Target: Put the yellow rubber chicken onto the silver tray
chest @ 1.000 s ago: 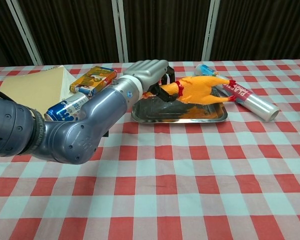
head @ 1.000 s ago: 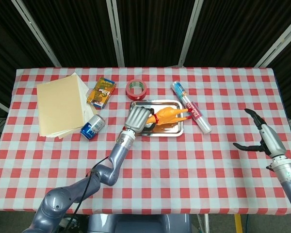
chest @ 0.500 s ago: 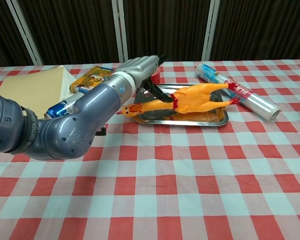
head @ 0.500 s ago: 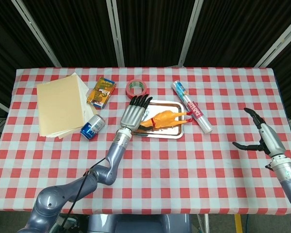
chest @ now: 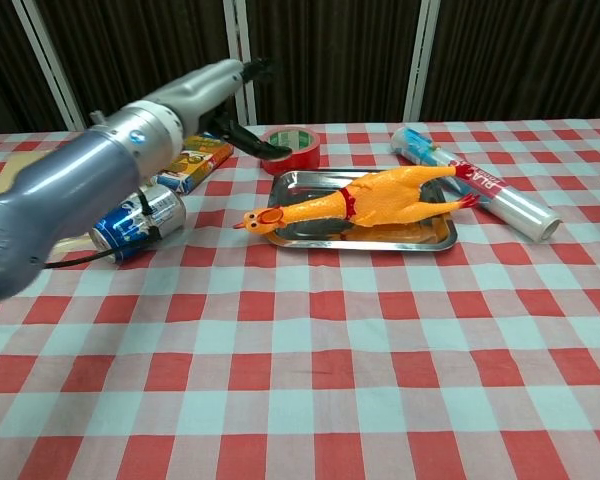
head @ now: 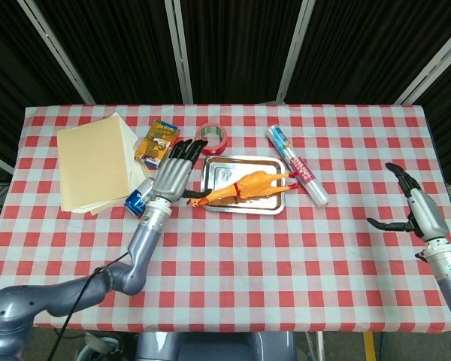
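The yellow rubber chicken (head: 246,186) (chest: 365,199) lies lengthwise on the silver tray (head: 224,170) (chest: 310,181), its head poking over the tray's left front edge and its red feet at the right end. My left hand (head: 172,174) (chest: 212,83) hovers to the left of the tray, fingers spread, holding nothing and clear of the chicken. My right hand (head: 412,206) is far off at the table's right edge, open and empty; the chest view does not show it.
A red tape roll (head: 213,138) (chest: 289,148) sits behind the tray. A plastic wrap roll (head: 296,165) (chest: 478,185) lies to its right. Left of the tray are a blue can (head: 140,199) (chest: 138,220), a snack box (head: 156,141) (chest: 192,163) and a stack of manila folders (head: 94,160).
My left hand let go of the chicken, which settled flat on the tray, and drew back to the left and upward. The right hand barely shifted.
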